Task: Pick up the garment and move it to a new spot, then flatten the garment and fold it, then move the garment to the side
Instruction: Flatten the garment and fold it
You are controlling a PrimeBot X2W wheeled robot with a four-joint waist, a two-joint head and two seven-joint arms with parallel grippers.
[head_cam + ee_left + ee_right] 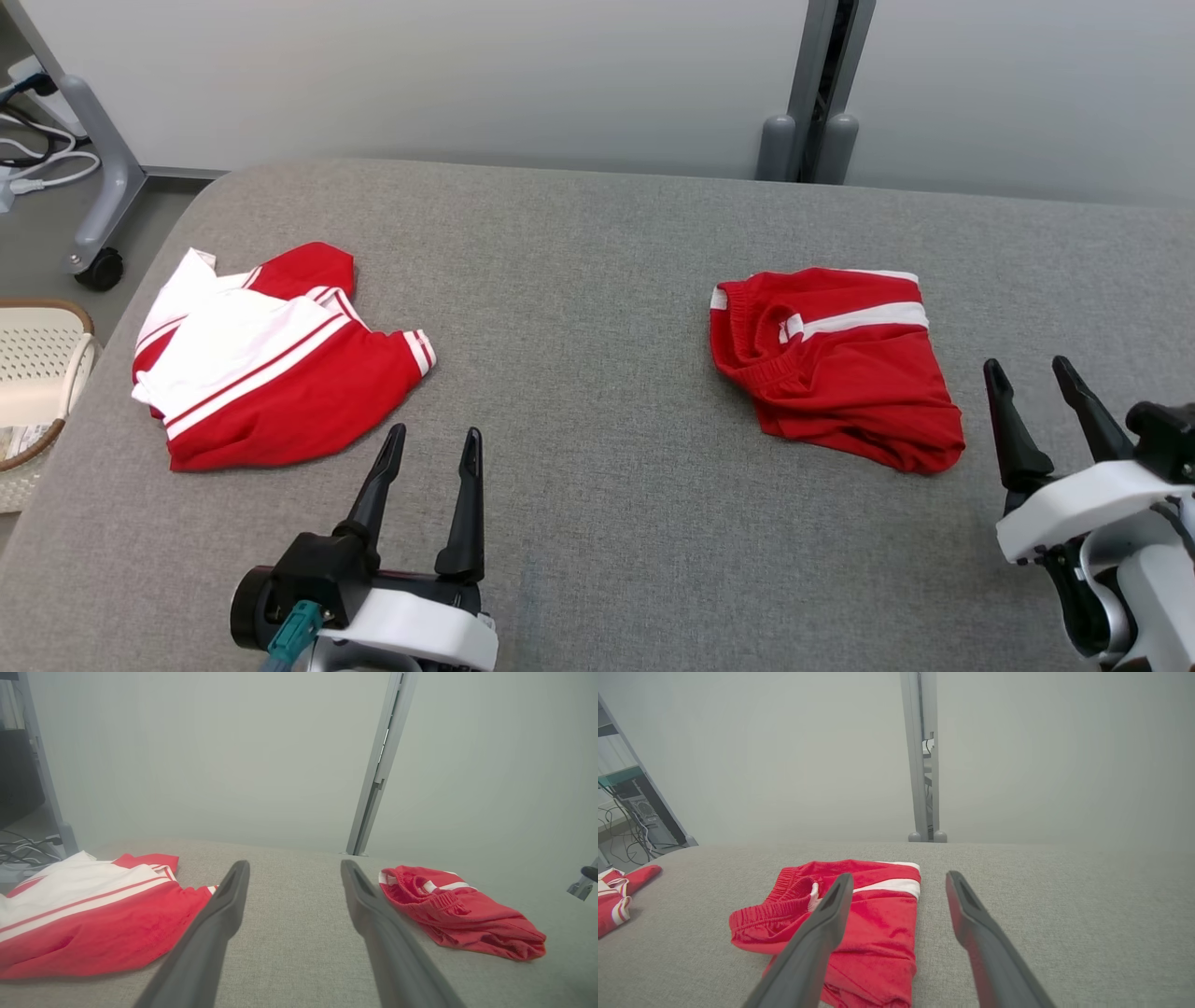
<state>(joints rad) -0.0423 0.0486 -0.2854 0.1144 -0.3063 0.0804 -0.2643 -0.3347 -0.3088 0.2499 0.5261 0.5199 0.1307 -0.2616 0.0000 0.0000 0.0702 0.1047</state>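
A shirt [271, 373], red with white panels and stripes, lies rumpled on the left part of the table [597, 280], one sleeve pointing toward the table's middle. Red shorts [840, 373] with a white side stripe lie on the table's right part, bunched into a rough square with the waistband toward the middle. They seem folded over, though the layers are hard to make out. The two garments are well apart, with bare grey cloth between them.

The left gripper [435, 432] hovers at the table's near edge, just beside the shirt's hem, fingers spread wide and holding nothing. The right gripper [1027, 366] hangs at the table's near right, beside the shorts, fingers likewise parted and empty. In the right wrist view one finger shows in front of the shorts.

A post [810, 93] stands behind the table's far edge. A basket [56, 313] sits off the table's left side.
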